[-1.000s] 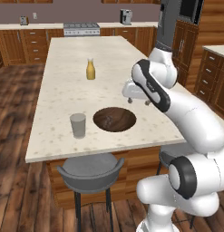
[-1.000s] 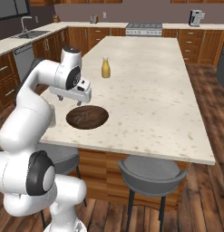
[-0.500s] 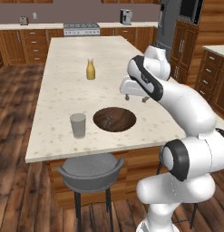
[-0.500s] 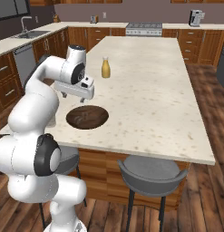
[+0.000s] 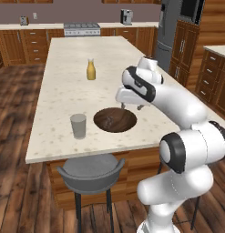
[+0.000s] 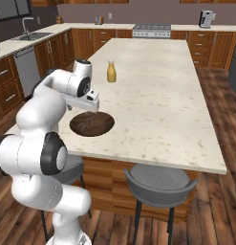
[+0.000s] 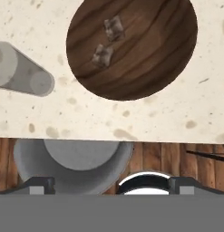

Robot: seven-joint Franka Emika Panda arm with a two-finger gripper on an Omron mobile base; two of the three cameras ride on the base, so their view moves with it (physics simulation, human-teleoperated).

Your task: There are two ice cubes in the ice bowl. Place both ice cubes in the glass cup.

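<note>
You see both ice cubes point(image 7: 108, 40) lying close together in the bowl point(image 7: 154, 68), at the top of the hand view. The cup point(image 7: 20, 70) stands beside the bowl at upper left, on the counter point(image 7: 131, 118). Your gripper point(image 5: 131, 106) hovers above the bowl's rim; its fingers are open.

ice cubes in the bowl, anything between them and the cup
Nothing visible. Both ice cubes lie in the wooden bowl, and only bare counter separates it from the cup. The bottle stands far off.
</note>
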